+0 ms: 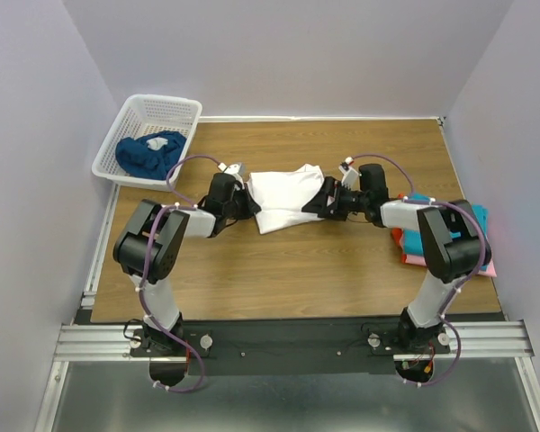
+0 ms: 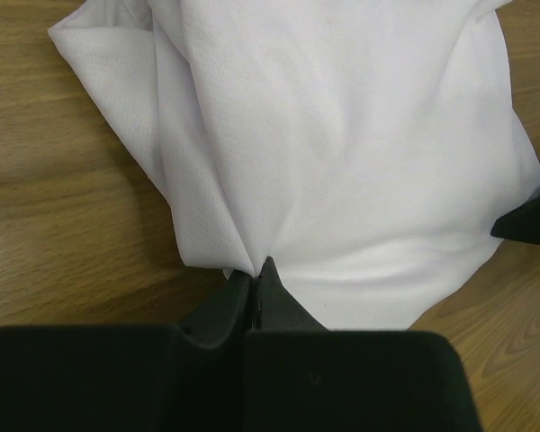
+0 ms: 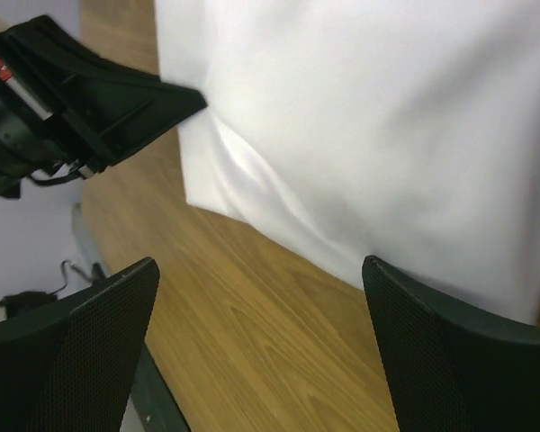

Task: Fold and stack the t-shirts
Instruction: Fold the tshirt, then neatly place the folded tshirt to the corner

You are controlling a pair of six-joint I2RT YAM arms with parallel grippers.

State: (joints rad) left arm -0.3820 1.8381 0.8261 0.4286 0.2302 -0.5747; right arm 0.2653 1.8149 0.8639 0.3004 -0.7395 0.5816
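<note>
A white t-shirt [image 1: 286, 198] lies partly folded in the middle of the wooden table. My left gripper [image 1: 249, 205] is at its left edge, shut on a pinch of the white cloth [image 2: 255, 268]. On the shirt's right side my right gripper [image 1: 321, 205] stands open, its fingers [image 3: 450, 342] spread wide over bare wood with the shirt's hem [image 3: 387, 117] just beyond them. A dark blue t-shirt [image 1: 148, 153] lies crumpled in the basket. Folded teal, red-orange and pink t-shirts [image 1: 416, 243] are stacked at the right edge, partly hidden by the right arm.
The white lattice basket [image 1: 162, 101] sits at the table's back left corner. Walls close in the table on the left, back and right. The right gripper's fingertip [image 2: 531, 220] shows at the right of the left wrist view.
</note>
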